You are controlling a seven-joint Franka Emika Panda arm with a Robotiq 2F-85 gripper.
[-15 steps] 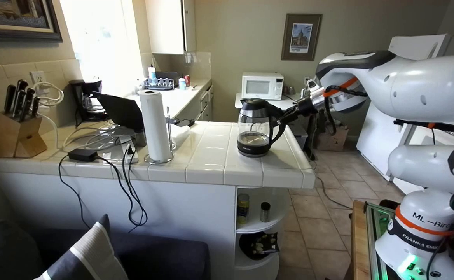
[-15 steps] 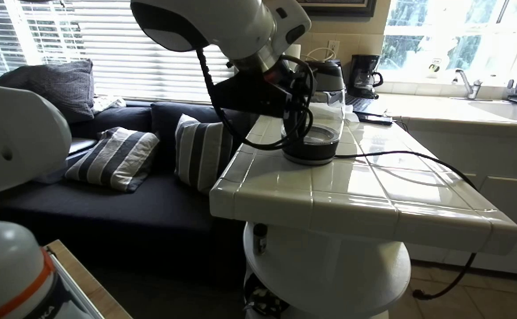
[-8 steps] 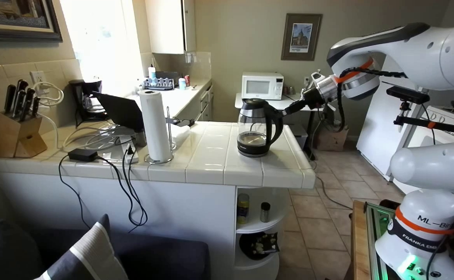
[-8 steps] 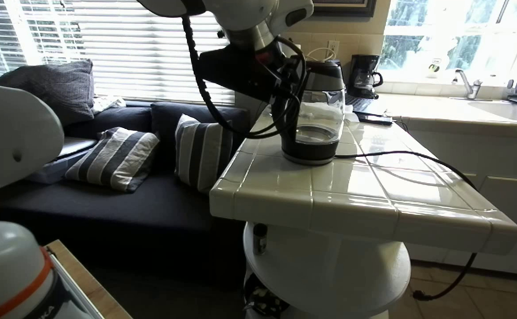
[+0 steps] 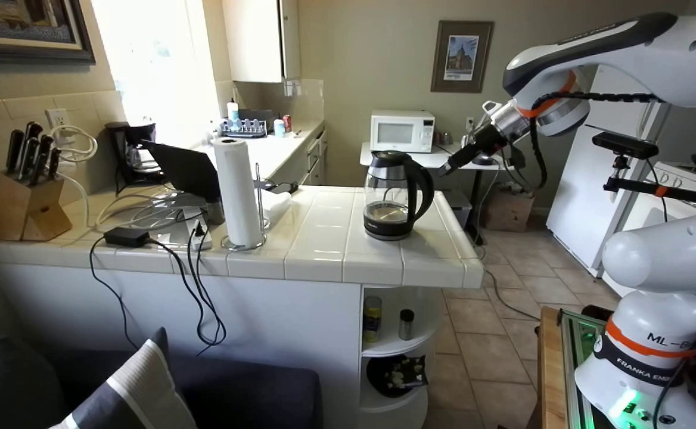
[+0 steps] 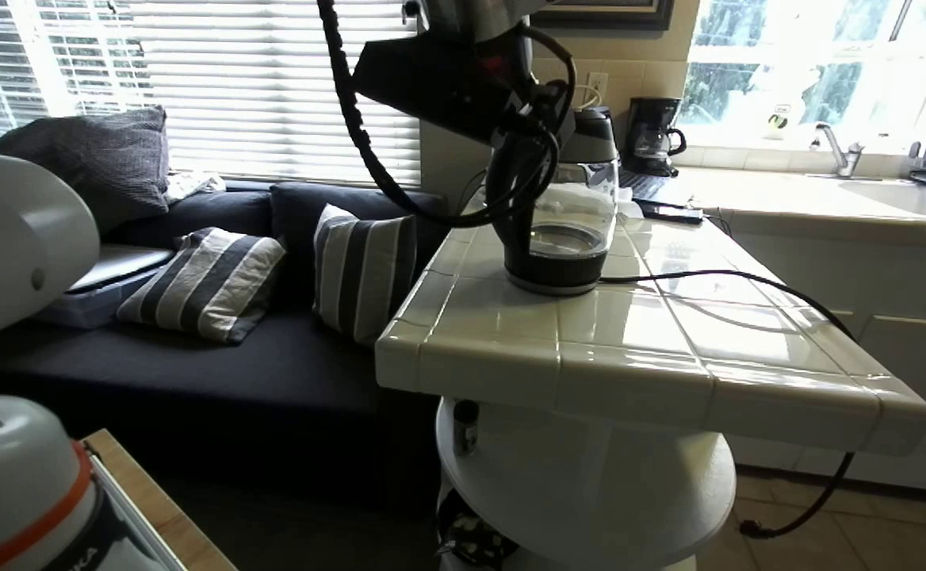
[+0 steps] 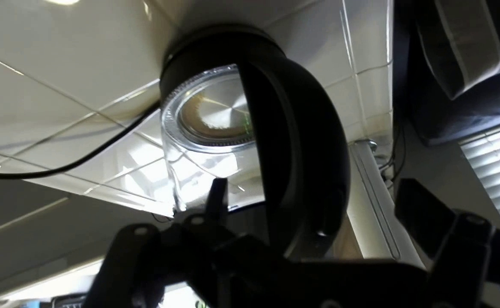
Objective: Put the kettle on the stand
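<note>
Pincer (image 5: pixel 446 168) now farther from kettle (image 5: pixel 390 196)

White arm (image 5: pixel 673 256), orange bands (image 5: pixel 649 349), ridged cable (image 5: pixel 598 96), black end effector (image 5: pixel 445 169)

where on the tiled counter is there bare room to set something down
Bare tile lies between the paper towel roll and the kettle; in an exterior view, between the kettle, the black cord and the counter's near end. It is crowded from the knife block to the roll, with coffee maker, laptop and power brick.
</note>
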